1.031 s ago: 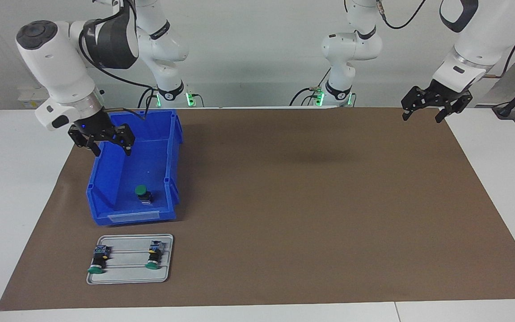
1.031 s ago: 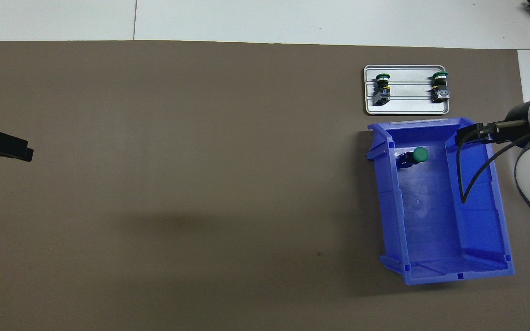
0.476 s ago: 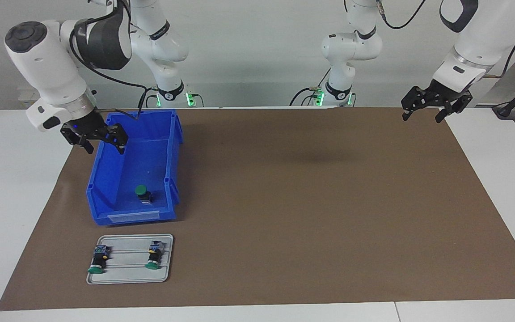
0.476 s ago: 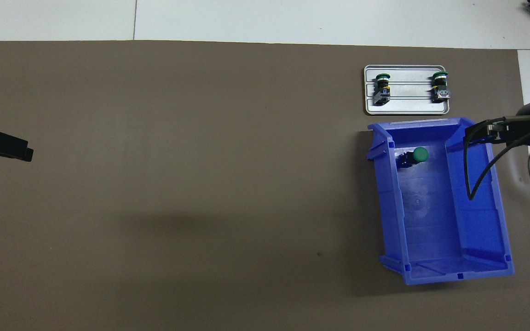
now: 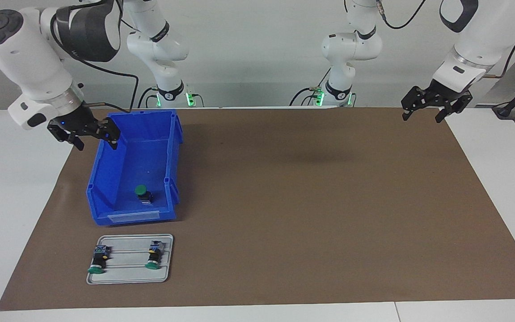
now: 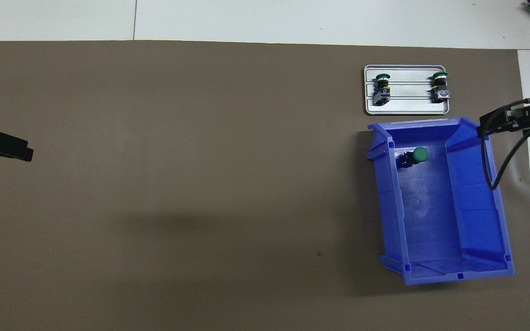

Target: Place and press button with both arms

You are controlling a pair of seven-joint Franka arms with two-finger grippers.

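A blue bin (image 5: 134,167) is seen at the left of the facing view, on the brown mat (image 5: 311,201) that covers the bench (image 5: 11,188). One green button (image 5: 143,193) is found inside the bin, near its lower wall, standing with its green cap up. Below the bin, at the lower left of the frame, a grey tray (image 5: 128,273) is laid flat. Two more buttons (image 5: 98,259) (image 5: 154,255) are laid on their sides on the tray, well apart, with green caps toward the bottom of the frame.

The right end effector (image 5: 92,142) is held up in the air at the upper left, over the bin's outer top corner. Its fingers are spread open and nothing is held.

The left end effector (image 5: 422,117) is kept waiting at the upper right, over the mat's corner. It is open wide and empty.
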